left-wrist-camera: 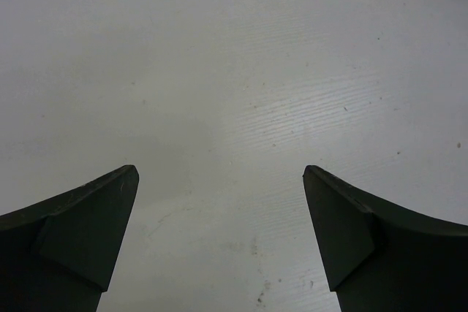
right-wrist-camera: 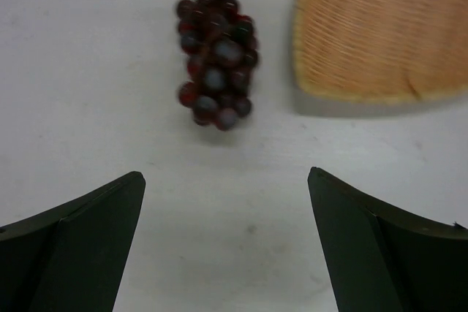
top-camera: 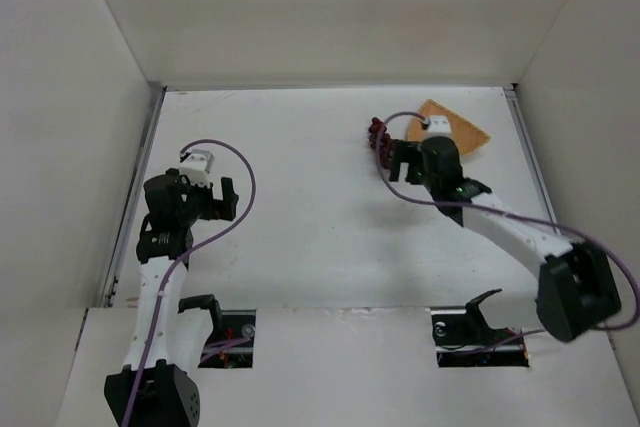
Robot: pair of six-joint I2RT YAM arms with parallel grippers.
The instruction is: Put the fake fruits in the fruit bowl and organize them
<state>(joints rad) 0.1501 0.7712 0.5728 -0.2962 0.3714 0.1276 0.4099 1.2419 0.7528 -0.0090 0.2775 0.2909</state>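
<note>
A bunch of dark red-purple grapes [top-camera: 378,138] lies on the white table just left of the tan woven fruit bowl [top-camera: 468,131]. In the right wrist view the grapes [right-wrist-camera: 216,49] lie ahead of the fingers and the bowl [right-wrist-camera: 380,27] is at the upper right, apart from the grapes. My right gripper [right-wrist-camera: 225,180] is open and empty, hovering just short of the grapes; in the top view it [top-camera: 398,162] partly covers the bowl. My left gripper [left-wrist-camera: 219,177] is open and empty over bare table at the left [top-camera: 228,197].
White walls enclose the table [top-camera: 300,197] on three sides. A raised white ledge [top-camera: 340,367] with two cut-outs runs along the near edge. Purple cables loop from both arms.
</note>
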